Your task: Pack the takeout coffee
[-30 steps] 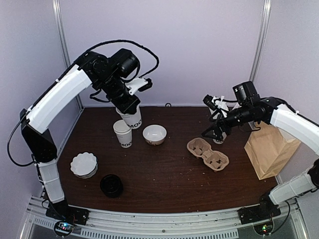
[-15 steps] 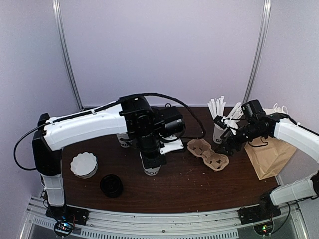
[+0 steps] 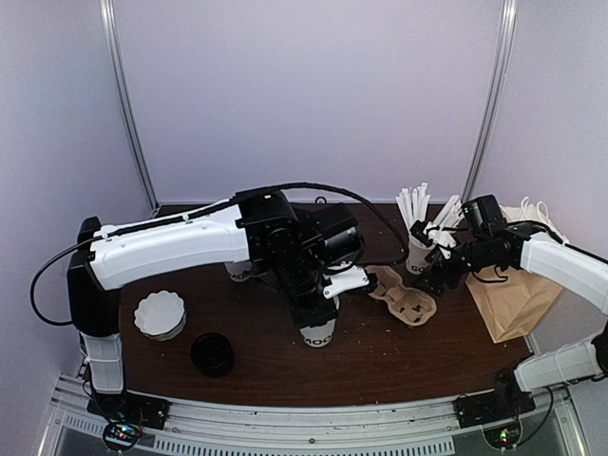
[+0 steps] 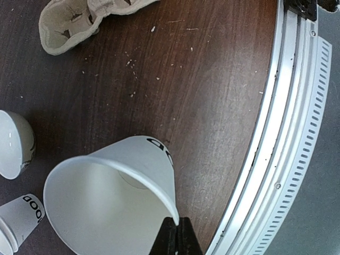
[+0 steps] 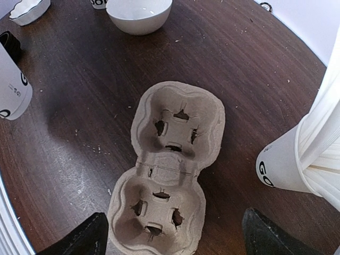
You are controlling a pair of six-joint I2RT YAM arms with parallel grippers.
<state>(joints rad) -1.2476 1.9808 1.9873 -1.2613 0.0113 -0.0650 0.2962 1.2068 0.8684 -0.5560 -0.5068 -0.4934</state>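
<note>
No cup with a black lid shows in any view. My left gripper [image 3: 310, 310] is shut on the rim of a lidless white cup with black lettering [image 3: 319, 332], held at the table's front middle; the wrist view shows its fingers [image 4: 178, 236] pinching the rim of the cup [image 4: 122, 180]. A loose black lid [image 3: 212, 353] lies at the front left. My right gripper [image 3: 434, 277] is open, its fingertips either side of the near end of a two-cup cardboard carrier [image 5: 170, 170], which also shows in the top view [image 3: 406, 298].
A white cup with white sticks [image 3: 418, 249] stands behind the carrier, close to my right gripper [image 5: 175, 236]. A brown paper bag [image 3: 513, 290] stands at the right. A fluted white dish [image 3: 159, 314], a white bowl [image 5: 139, 13] and another printed cup [image 4: 21, 215] sit to the left.
My left arm has carried the lidless cup from the back left to the front middle. My right gripper has come down over the carrier.
</note>
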